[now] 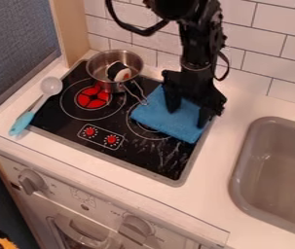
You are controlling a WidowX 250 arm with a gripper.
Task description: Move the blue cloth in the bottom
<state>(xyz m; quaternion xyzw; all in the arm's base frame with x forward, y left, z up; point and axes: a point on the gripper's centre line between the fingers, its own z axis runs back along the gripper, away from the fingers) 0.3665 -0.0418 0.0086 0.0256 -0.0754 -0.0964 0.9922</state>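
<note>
One blue cloth [157, 117] on cooktop [143, 158], near pot [109, 86]

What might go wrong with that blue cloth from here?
Two things, as far as I can judge. The pot's wire handle reaches right up to the cloth, so moving the cloth might nudge or snag the pot. And the cloth lies fairly flat under the open gripper, so the fingers could close on too little fabric and lose it.

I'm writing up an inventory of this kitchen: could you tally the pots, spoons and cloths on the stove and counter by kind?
Metal pot: 1
Blue-handled spoon: 1
Blue cloth: 1
Total: 3
</note>
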